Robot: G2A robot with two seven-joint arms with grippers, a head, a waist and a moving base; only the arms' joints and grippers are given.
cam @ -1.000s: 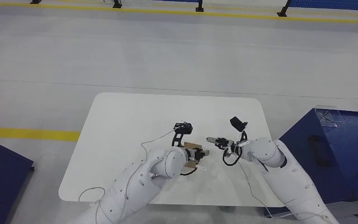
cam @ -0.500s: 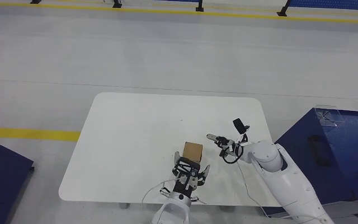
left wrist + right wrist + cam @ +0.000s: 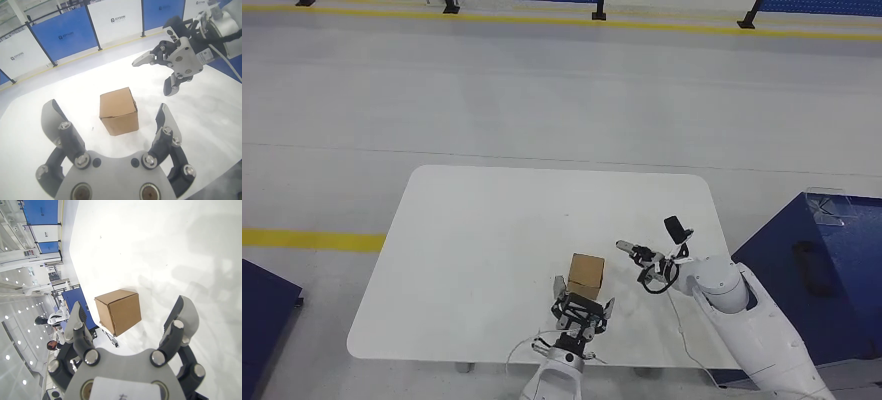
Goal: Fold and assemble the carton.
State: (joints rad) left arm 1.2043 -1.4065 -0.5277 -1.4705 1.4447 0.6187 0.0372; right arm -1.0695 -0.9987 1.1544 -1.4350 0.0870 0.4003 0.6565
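Left wrist view: the carton (image 3: 118, 111) looks light, stiff but crushable, so with left gripper (image 3: 584, 303) and right gripper (image 3: 151, 78) both spread empty, I'd pinch opposite walls gently.

You can't see the underside of the carton (image 3: 119, 111) or its far faces, so how the bottom flaps lie is hidden from you. In the top view the lower edge cuts off the left arm (image 3: 557, 380) just behind the left gripper (image 3: 584, 302), and the right arm (image 3: 762, 330) runs out at the corner. The dark speck (image 3: 92, 128) on the table (image 3: 75, 98) beside the carton is too small for you to name
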